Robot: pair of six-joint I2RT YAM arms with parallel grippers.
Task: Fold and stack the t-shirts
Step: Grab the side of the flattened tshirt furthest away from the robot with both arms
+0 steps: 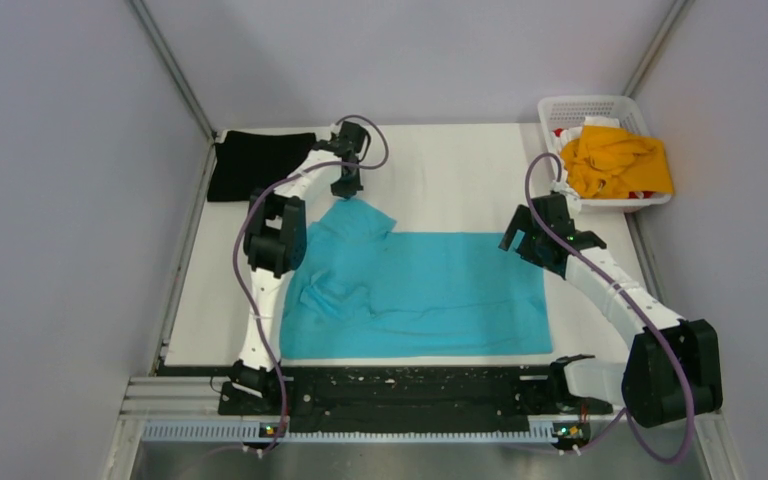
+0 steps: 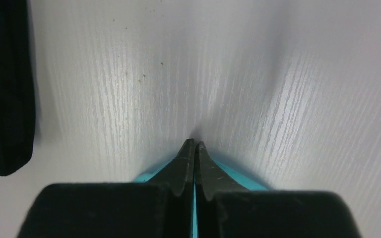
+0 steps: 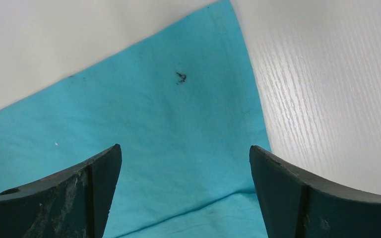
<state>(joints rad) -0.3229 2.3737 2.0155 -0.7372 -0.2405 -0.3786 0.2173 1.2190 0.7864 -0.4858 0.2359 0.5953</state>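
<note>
A turquoise-blue t-shirt [image 1: 430,295] lies spread over the middle of the table, its left part rumpled. My left gripper [image 1: 347,190] is shut on that shirt's far left corner; in the left wrist view blue cloth [image 2: 238,173] shows between and beside the closed fingers [image 2: 194,148]. Above the shirt's far right corner hangs my right gripper [image 1: 520,240], open, with the blue cloth [image 3: 168,129] below its fingertips and nothing between them. A folded black t-shirt [image 1: 255,165] rests at the far left. An orange-yellow t-shirt [image 1: 615,160] lies bunched in the basket.
A white lattice basket [image 1: 585,106] stands at the far right corner. Grey walls close in the table on the left, the right and the back. Bare white tabletop [image 1: 460,175] lies beyond the blue shirt. The black t-shirt's edge [image 2: 5,89] fills the left wrist view's left side.
</note>
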